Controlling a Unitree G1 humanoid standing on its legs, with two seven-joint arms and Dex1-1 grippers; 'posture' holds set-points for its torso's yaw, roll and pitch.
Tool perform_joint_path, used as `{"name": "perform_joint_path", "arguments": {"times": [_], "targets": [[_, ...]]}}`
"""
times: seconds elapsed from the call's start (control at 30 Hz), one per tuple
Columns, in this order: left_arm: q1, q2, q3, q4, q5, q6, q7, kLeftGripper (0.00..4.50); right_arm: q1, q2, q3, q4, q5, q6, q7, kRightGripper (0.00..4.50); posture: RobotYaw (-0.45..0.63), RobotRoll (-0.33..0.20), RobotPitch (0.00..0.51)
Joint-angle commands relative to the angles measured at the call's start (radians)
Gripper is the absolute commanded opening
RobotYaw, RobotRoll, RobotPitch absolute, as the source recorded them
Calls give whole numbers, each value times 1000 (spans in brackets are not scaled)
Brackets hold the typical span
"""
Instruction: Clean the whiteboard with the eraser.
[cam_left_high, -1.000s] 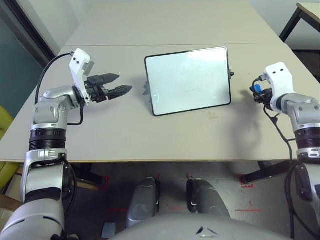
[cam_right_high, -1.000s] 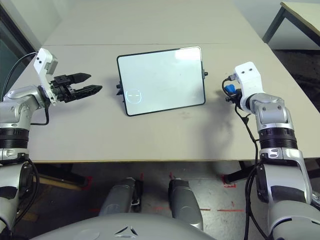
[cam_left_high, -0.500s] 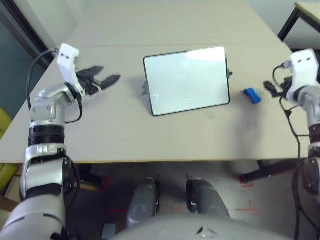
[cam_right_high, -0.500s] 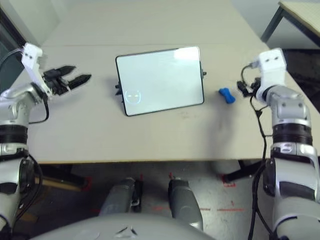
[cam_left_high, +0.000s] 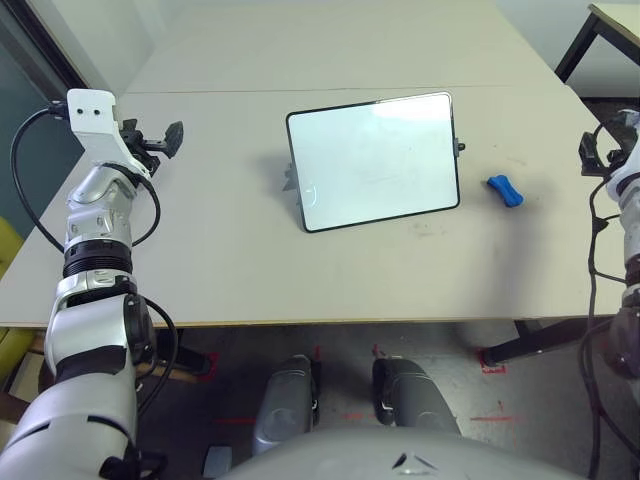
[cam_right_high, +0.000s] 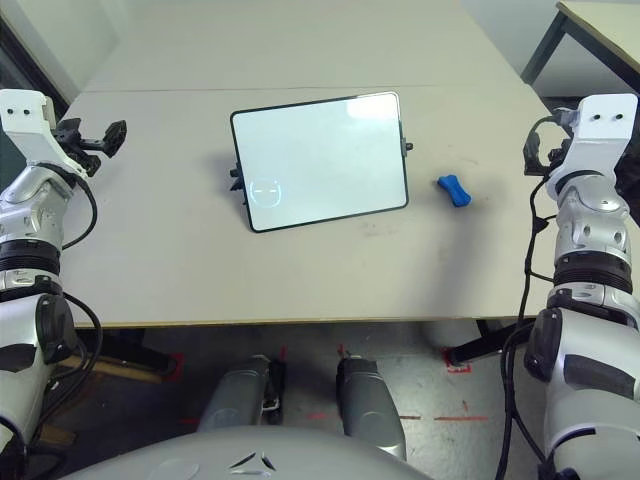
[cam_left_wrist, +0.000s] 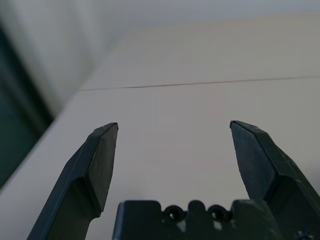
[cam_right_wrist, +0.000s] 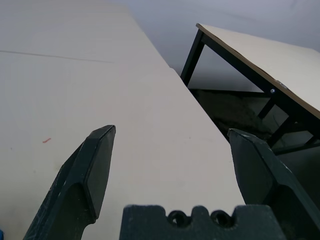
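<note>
Whiteboard sits mid-table, wiped white. The blue eraser lies loose just to its right. Left gripper and right gripper hover at the table's edges, jaws released, empty.

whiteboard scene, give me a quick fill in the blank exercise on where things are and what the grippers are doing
1. The eraser lies on the table on the robot's ____ side of the whiteboard.
2. The colour of the eraser is ____.
3. The right gripper has its jaws ____ and holds nothing.
4. The left gripper holds ____.

Missing words: right; blue; open; nothing
</note>
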Motion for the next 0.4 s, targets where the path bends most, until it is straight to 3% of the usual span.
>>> {"name": "perform_joint_path", "arguments": {"times": [0.03, 0.4], "targets": [[26, -6, 22, 18, 12, -31, 71, 4500, -14, 1, -4, 42, 10, -25, -21, 4477, 142, 0, 90], [53, -38, 34, 25, 6, -36, 98, 4500, 27, 46, -10, 72, 47, -60, -23, 4477, 146, 0, 98]]}}
